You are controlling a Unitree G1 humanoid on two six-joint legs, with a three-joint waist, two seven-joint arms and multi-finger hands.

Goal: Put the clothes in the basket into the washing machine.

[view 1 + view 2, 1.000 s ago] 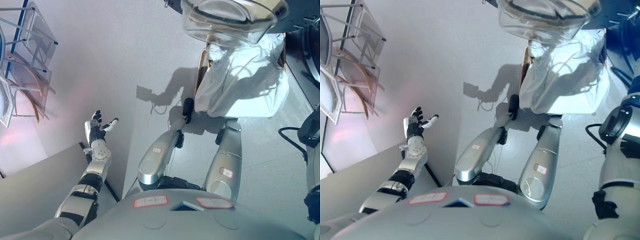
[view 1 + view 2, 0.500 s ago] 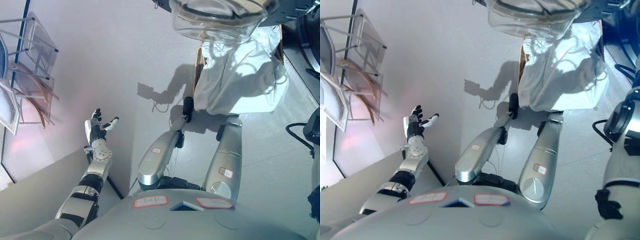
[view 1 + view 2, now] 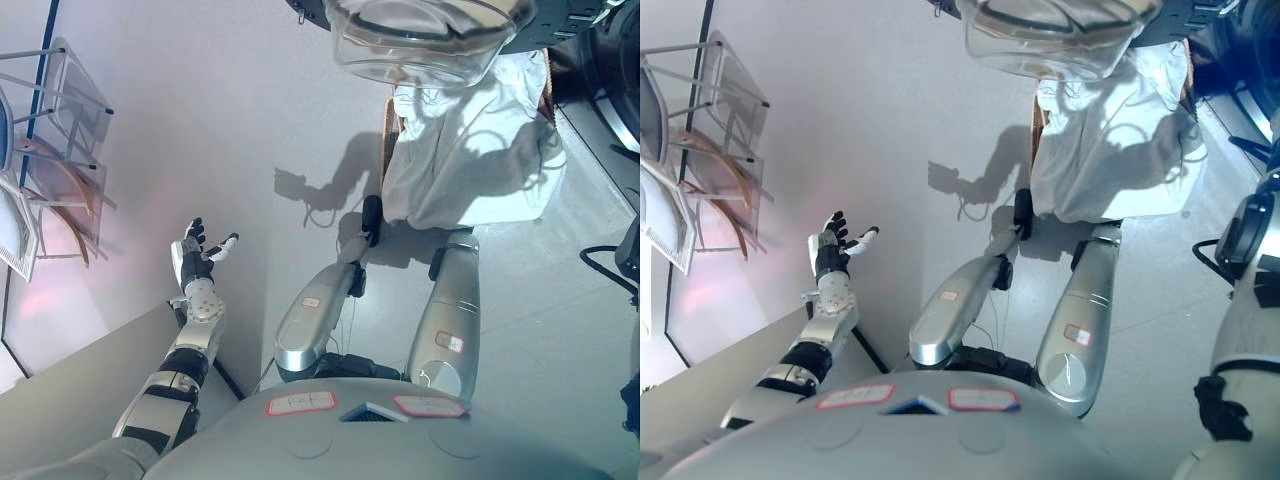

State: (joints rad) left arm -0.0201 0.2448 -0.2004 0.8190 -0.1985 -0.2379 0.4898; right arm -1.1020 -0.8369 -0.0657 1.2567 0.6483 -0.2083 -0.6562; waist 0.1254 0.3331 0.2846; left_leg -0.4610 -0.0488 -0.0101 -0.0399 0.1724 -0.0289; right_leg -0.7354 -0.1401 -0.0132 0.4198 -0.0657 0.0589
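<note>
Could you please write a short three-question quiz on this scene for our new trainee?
1. True or false: the left hand is open and holds nothing.
2. What covers the basket?
A. white cloth
B. a red towel
C. nothing
3. Fill in: the clear round door hangs above the ____.

Key:
1. True; its fingers are spread over the bare floor, far left of the basket.
2. A; the white cloth is draped over it, so only the wicker edge shows.
3. Basket. The right hand shows in neither view.

Cloth (image 3: 470, 150) fills basket (image 3: 390, 130) below washer door (image 3: 425, 40).
</note>
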